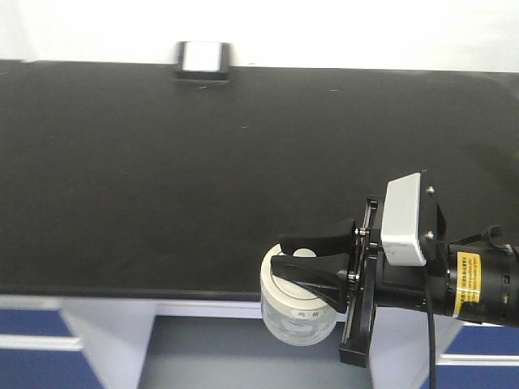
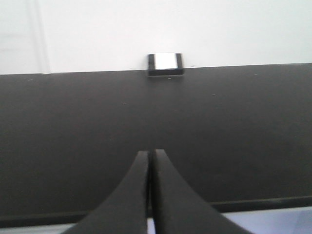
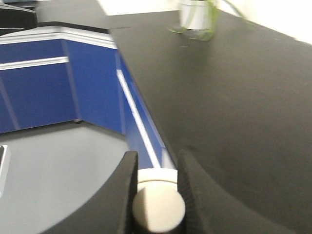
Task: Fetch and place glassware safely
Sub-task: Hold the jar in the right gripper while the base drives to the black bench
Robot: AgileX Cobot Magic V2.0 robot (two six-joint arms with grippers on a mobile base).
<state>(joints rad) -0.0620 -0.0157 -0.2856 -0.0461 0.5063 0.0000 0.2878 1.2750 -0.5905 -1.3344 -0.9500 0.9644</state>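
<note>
Left hand (image 2: 148, 155) closed above black counter (image 2: 73, 122), box (image 2: 165, 64) beyond.

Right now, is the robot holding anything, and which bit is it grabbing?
Yes. The right gripper holds the glass jar by the round knob on its lid. The left gripper is shut on nothing.

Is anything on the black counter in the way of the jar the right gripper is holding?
Nothing visible. The right gripper holds the jar at the front edge of the counter; only a small box at the back wall and a far-off plant pot stand on it.
</note>
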